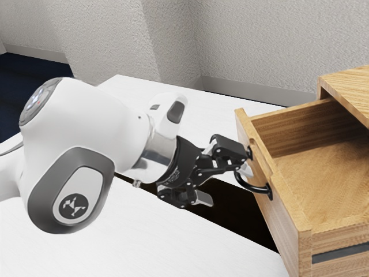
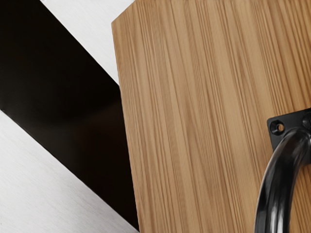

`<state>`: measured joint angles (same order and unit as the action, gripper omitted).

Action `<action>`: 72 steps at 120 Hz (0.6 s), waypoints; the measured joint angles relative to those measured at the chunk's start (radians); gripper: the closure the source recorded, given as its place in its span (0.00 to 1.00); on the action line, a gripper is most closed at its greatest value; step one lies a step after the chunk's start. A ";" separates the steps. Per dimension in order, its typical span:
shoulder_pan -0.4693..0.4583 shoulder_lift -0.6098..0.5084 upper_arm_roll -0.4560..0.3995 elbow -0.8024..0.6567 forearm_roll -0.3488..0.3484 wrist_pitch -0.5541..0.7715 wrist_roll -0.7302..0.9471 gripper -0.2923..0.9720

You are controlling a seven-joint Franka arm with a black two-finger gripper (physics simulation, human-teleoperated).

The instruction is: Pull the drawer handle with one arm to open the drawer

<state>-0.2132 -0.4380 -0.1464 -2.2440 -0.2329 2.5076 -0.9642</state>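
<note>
The gripper (image 1: 242,163) is at the black loop handle (image 1: 253,187) on the drawer front, up against the loop's upper part near its top mount. Whether it is clamped on the handle or merely beside it, I cannot tell.

In the wrist view the handle (image 2: 279,189) curves down from its black screw plate (image 2: 286,127), close under the hand, against the vertical grain of the drawer front (image 2: 194,121).

The drawer (image 1: 281,210) stands well pulled out of the wooden cabinet (image 1: 346,86). Its side walls and wooden floor are open to view, and its front panel is well apart from the cabinet's face. The cabinet sits at the exterior view's right, by the far right part of the counter (image 1: 144,242).

A black band (image 1: 230,213) crosses the white counter under the gripper and runs up to the drawer front; in the wrist view it (image 2: 58,97) lies between two white stretches of counter (image 2: 39,194).

The white arm (image 1: 75,156) reaches in from the exterior view's left, with a pale textured wall (image 1: 230,34) behind.
</note>
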 joint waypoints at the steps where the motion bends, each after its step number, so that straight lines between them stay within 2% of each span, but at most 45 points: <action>1: 0.000 -0.002 0.001 -0.003 0.000 0.000 0.000 0.23; 72: -0.002 -0.168 0.046 -0.165 -0.010 0.023 -0.003 0.23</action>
<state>-0.2150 -0.6058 -0.1007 -2.4094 -0.2432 2.5308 -0.9676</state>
